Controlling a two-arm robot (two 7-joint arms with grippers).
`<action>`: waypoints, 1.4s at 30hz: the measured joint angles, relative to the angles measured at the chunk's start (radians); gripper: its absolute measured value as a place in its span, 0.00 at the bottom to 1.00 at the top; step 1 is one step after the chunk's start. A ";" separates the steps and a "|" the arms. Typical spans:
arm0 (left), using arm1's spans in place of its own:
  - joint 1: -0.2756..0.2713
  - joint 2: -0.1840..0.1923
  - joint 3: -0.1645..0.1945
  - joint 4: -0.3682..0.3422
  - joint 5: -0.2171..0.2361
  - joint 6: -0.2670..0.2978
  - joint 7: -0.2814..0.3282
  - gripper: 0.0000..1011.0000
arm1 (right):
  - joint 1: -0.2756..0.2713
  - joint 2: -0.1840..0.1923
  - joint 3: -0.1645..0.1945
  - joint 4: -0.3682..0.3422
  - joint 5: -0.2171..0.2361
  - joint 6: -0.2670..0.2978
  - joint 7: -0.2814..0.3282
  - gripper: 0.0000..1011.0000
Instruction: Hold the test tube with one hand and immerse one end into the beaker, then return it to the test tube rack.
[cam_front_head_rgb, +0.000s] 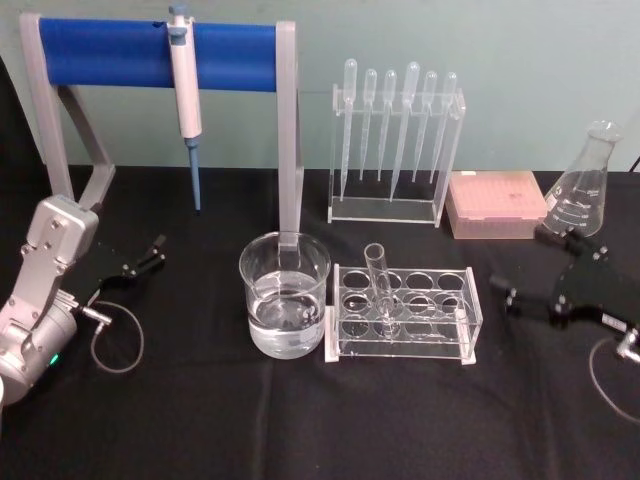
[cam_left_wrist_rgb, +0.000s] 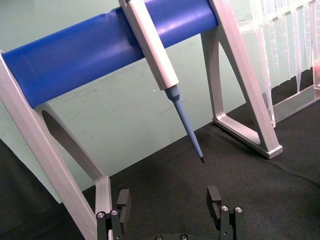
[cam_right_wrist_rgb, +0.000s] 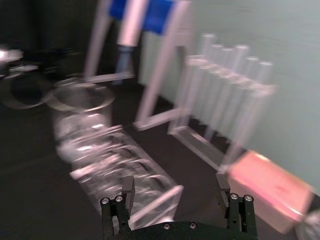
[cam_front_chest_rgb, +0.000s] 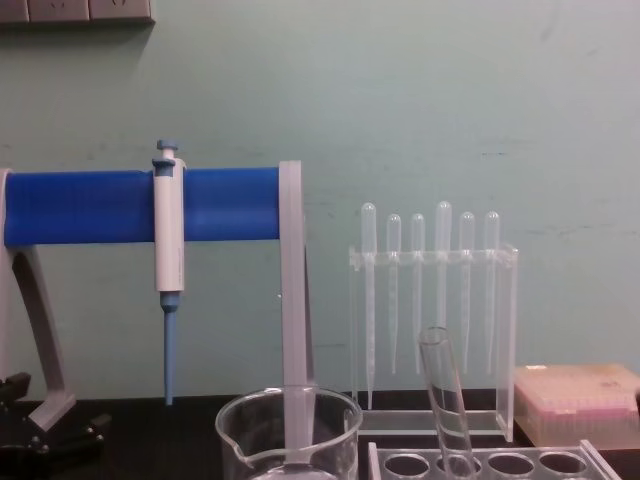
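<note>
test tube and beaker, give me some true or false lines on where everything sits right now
1. The test tube stands tilted in the rack. True.
2. The beaker is dry. False: it holds clear liquid.
3. The right gripper is shut on the test tube. False: it is open, holds nothing and is off to the rack's right.
4. The left gripper is open, holding nothing. True.
5. The beaker sits on the rack's right. False: it stands just left of the rack.
</note>
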 joint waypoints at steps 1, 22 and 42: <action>0.000 0.000 0.000 0.000 0.000 0.000 0.000 0.99 | -0.002 0.020 -0.005 0.001 0.001 -0.023 0.057 0.99; 0.000 0.000 0.000 0.000 0.000 0.000 0.000 0.99 | 0.117 0.007 -0.130 -0.006 -0.032 -0.017 0.343 0.99; 0.000 0.000 0.000 0.000 0.000 0.000 0.000 0.99 | 0.307 -0.103 -0.262 0.082 -0.095 0.040 0.343 0.99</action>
